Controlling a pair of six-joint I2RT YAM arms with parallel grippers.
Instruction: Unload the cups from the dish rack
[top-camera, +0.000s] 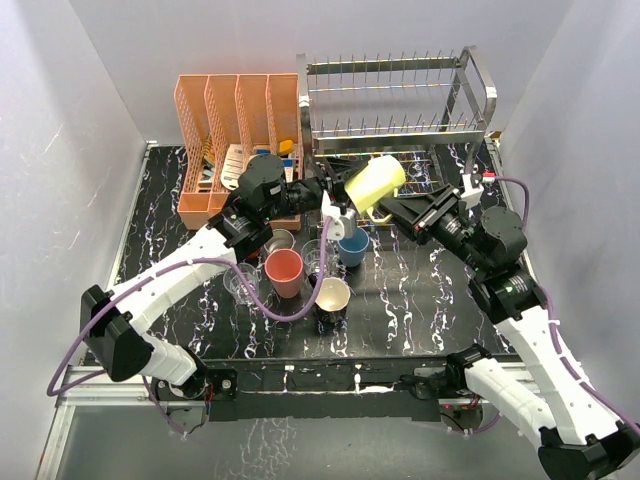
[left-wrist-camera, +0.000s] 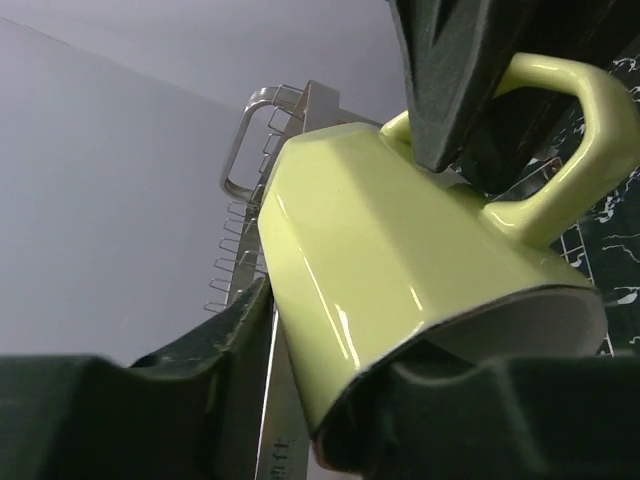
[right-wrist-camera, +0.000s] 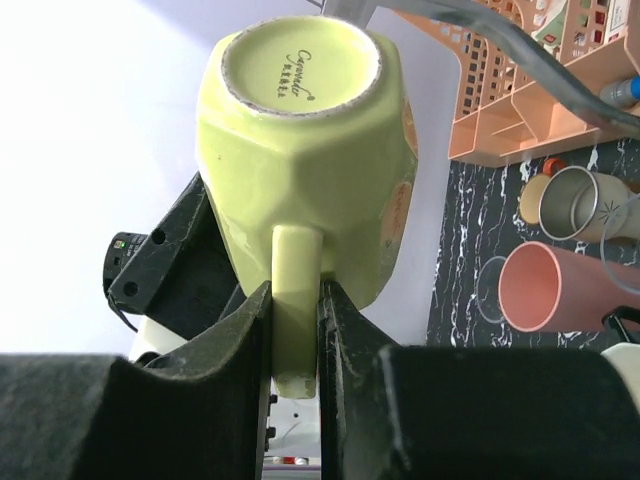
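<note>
The pale yellow mug (top-camera: 375, 183) hangs in the air in front of the dish rack (top-camera: 470, 70), bottom up and tilted. My right gripper (top-camera: 388, 208) is shut on its handle, as the right wrist view (right-wrist-camera: 295, 330) shows, with the mug's base (right-wrist-camera: 300, 60) facing the camera. My left gripper (top-camera: 338, 207) is at the mug's rim; in the left wrist view (left-wrist-camera: 300, 380) one finger lies on the outer wall of the mug (left-wrist-camera: 380, 250) and the other at its mouth. The rack's frame (left-wrist-camera: 250, 130) shows behind.
On the table below stand a pink tumbler (top-camera: 284, 270), a light blue tumbler (top-camera: 351, 247), a steel cup (top-camera: 281, 241), clear glasses (top-camera: 240, 280) and a black mug (top-camera: 333, 297). The peach organizer (top-camera: 215, 130) stands at the back left.
</note>
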